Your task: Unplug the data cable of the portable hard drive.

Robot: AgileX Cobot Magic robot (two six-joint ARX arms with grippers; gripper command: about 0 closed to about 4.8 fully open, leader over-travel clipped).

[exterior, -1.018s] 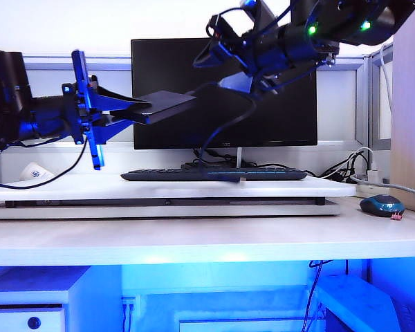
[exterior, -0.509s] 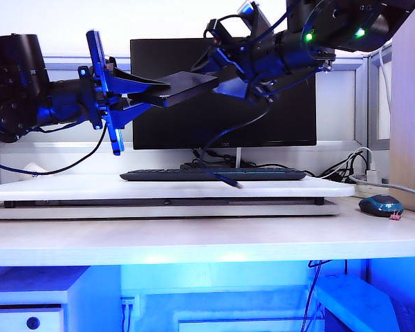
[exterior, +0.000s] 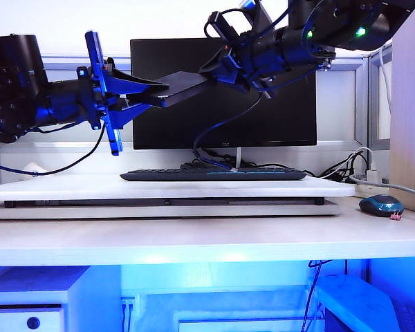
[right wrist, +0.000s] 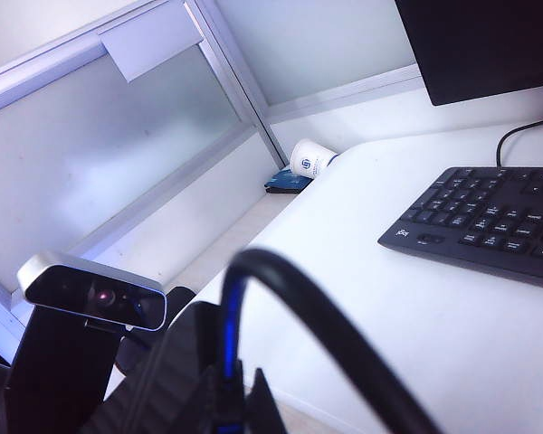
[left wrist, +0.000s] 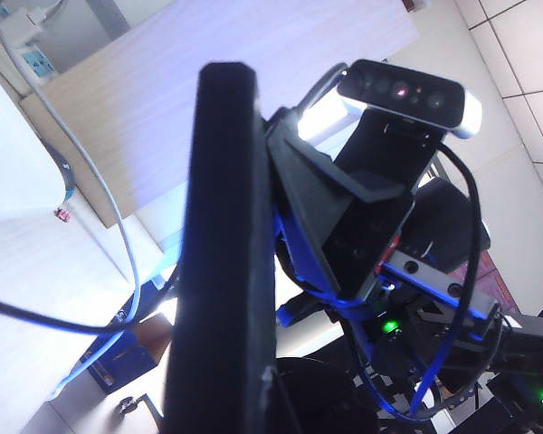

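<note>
Data cable [exterior: 225, 123] plug end sits in my right gripper's [exterior: 218, 71] closed fingers at the portable hard drive [exterior: 183, 86], clamped mid-air above the desk [exterior: 194, 238] by left gripper [exterior: 149, 97]; skewed pull risks bending plug or losing drive.

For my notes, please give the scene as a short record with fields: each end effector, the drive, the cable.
left end effector: shut on the portable hard drive, held in the air before the monitor
right end effector: shut at the drive's cable end
portable hard drive: roughly level, above the keyboard
data cable: hangs from the drive's end down toward the keyboard
</note>
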